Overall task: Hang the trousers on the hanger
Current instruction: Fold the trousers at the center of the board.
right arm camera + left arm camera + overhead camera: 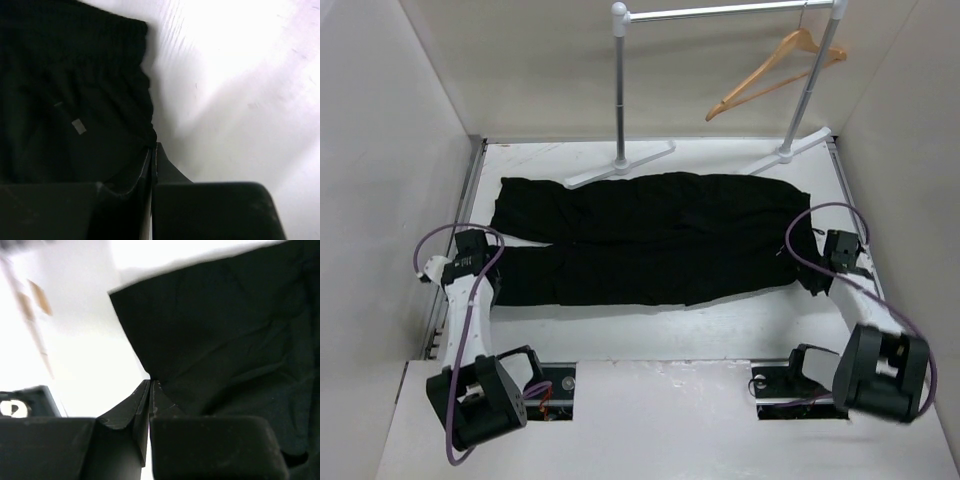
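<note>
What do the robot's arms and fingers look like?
The left arm and right arm look alike: white links between chunky black joint housings, each with a looping purple cable. The fingers are matte black and wedge-shaped, tapering to thin tips, with no markings visible.

The black trousers [650,238] lie flat on the white table [720,310], stretched from side to side; waistband at the right end, leg hems at the left; the two legs lie side by side. The light wooden hanger [756,74] hangs tilted from the silver rail [720,12], beyond the trousers at far right.
</note>
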You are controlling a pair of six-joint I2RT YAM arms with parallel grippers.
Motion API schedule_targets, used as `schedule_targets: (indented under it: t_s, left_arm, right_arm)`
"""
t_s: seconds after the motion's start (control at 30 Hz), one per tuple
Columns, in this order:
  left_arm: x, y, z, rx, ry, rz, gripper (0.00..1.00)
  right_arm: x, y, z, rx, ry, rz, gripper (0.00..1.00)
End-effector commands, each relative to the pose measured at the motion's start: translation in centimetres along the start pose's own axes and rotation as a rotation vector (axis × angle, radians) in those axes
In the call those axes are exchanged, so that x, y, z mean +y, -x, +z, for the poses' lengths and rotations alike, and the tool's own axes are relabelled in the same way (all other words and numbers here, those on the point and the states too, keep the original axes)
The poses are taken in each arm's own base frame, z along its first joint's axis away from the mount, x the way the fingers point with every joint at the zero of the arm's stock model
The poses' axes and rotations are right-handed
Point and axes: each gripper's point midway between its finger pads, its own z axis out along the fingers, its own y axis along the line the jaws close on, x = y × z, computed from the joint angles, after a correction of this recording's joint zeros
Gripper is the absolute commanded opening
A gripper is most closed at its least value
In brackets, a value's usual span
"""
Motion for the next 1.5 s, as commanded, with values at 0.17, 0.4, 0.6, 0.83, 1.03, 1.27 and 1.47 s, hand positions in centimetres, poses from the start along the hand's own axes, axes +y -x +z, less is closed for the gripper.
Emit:
schedule_targets:
  t_s: [0.17,0.4,0.6,0.83,1.03,1.27,1.47]
  left_arm:
    - [2.5,6.8,-6.9,-0.316,0.044,0.142,0.0]
    - [-5.1,11.7,-9.0,-0.411,-0.071,0.134,0.0]
    - [-16.0,15.2,-10.2,-0.44,-0.185,0.156,0.0]
    - [-26.6,16.8,-8.9,-0.42,-0.251,0.249,0.0]
    - [-33.9,16.6,-5.4,-0.402,-0.277,0.308,0.0]
    - [-30.9,9.0,-2.6,-0.131,-0.313,0.433,0.2]
    - [-27.8,3.4,-1.2,0.063,-0.377,0.381,0.37]
  right_arm:
    - [-0.7,1.5,-7.7,-0.142,0.09,-0.093,0.03]
    - [3.4,5.6,-8.6,-0.215,0.111,-0.128,0.03]
    - [9.8,9.6,-9.4,-0.25,0.192,-0.095,0.03]
    - [17.4,13.9,-6.6,-0.234,0.213,-0.11,0.03]
    - [23.6,15.9,-0.3,-0.159,0.204,-0.135,0.02]
    - [24.3,14.4,1.1,-0.105,0.176,-0.188,0.03]
    - [22.4,12.4,1.2,-0.111,0.198,-0.172,0.04]
